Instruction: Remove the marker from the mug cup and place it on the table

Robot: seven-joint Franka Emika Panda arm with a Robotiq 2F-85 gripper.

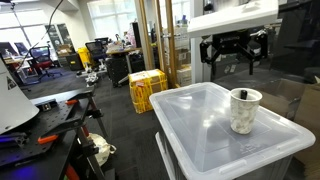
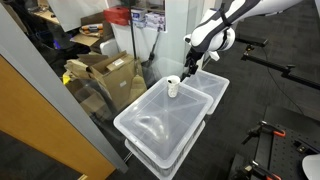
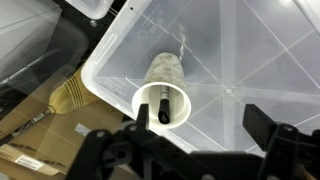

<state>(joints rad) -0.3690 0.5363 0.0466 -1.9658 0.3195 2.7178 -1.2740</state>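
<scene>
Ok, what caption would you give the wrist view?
Open gripper above the mug cup, black marker inside it, cup standing on the translucent table.

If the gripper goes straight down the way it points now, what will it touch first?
Probably the marker standing in the mug cup, or the cup's rim: the open gripper hangs above it, though depth is unclear.

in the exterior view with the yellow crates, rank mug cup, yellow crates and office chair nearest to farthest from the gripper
Measured from the gripper, in an exterior view:
1. mug cup: just below the gripper, standing on the table.
2. yellow crates: on the floor, beyond the table's far corner.
3. office chair: far back across the room, near the windows.
</scene>
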